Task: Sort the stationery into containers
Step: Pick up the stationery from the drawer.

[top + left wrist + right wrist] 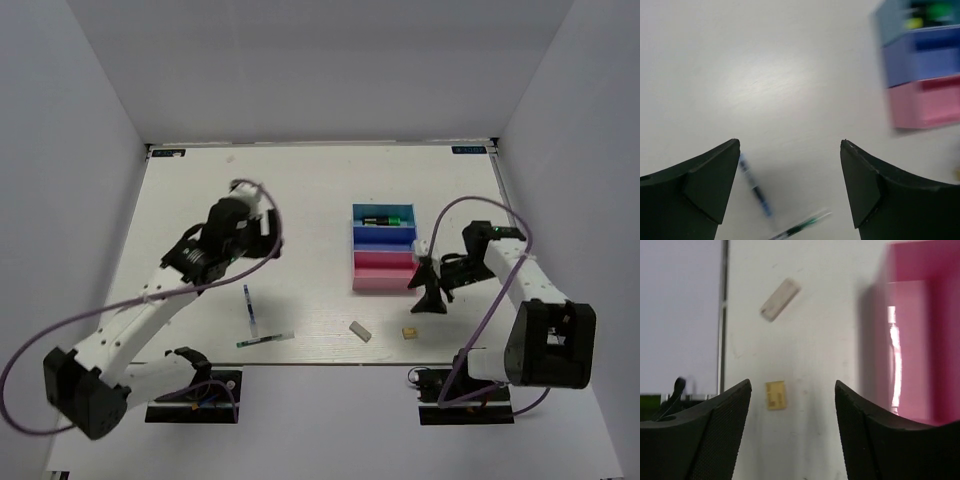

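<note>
Right hand (792,390), wide open, faces the tan eraser (775,395) — small, squarish, flat.

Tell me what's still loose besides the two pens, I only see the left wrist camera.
Observer: Right of the pens, a grey eraser and a tan eraser lie on the table.
Operator: Are they touching?
Observer: No, they lie apart, the grey one on the left.
Operator: Where's the other arm?
Observer: The right pincer hangs open just right of the pink tray, a little behind the tan eraser.
</note>
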Action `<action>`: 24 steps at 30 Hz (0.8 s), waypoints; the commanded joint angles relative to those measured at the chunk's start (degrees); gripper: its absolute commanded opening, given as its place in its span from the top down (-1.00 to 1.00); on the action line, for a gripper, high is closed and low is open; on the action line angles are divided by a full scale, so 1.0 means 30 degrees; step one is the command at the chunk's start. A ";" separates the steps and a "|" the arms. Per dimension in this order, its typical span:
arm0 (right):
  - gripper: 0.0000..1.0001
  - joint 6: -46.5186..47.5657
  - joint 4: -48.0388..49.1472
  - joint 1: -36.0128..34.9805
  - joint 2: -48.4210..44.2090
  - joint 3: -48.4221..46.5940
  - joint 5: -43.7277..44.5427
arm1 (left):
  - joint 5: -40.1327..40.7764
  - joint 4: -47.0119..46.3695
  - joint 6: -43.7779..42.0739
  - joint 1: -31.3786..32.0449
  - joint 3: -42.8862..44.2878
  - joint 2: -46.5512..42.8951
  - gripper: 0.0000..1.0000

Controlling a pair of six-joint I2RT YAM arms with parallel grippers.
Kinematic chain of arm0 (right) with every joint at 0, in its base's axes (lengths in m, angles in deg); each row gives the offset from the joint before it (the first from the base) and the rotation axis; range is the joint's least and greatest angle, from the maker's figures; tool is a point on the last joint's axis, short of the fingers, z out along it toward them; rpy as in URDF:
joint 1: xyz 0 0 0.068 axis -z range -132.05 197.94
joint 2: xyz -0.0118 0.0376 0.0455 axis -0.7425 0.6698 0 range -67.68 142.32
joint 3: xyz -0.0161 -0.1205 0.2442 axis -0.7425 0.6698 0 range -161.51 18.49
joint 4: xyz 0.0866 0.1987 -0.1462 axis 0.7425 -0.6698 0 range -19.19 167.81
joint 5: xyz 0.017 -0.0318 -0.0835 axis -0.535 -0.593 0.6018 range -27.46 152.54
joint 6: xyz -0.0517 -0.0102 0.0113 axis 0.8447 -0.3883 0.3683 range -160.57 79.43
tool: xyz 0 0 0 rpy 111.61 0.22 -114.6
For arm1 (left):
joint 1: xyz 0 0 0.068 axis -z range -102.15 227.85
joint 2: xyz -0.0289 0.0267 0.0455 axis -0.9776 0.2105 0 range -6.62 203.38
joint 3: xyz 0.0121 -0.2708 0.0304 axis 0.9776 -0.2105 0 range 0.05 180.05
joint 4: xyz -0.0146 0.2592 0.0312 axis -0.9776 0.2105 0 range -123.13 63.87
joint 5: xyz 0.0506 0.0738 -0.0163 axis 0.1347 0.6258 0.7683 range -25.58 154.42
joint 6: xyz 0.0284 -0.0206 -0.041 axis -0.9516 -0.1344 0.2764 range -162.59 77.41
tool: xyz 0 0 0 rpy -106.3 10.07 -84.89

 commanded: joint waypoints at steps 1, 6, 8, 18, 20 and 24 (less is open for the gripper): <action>-0.43 0.0878 0.2004 -0.1757 -0.2288 0.3314 0.2515 | 0.1005 0.3284 0.2108 -0.2570 -0.4517 -0.2496 -0.84; -0.46 -0.0149 0.4909 -0.3338 -0.4255 0.5816 0.4453 | -0.1571 0.3721 0.2665 -0.5709 -0.5992 -0.3444 -0.84; -0.46 -0.0644 0.5610 -0.3605 -0.4110 0.6373 0.5214 | -0.1927 0.3781 0.2899 -0.6386 -0.6023 -0.3095 -0.84; -0.40 -0.4396 0.9775 -0.5158 -0.3994 0.7956 0.7733 | -0.3393 0.3194 0.3340 -0.7735 -0.6784 -0.4028 -0.84; -0.32 -0.4631 1.0385 -0.5450 -0.3875 0.8365 0.8086 | -0.3364 0.3165 0.3340 -0.7764 -0.6785 -0.4059 -0.84; 0.13 -0.4721 1.1180 -0.5889 -0.4256 0.9389 0.8964 | -0.3481 0.3049 0.3427 -0.8027 -0.6989 -0.4292 -0.84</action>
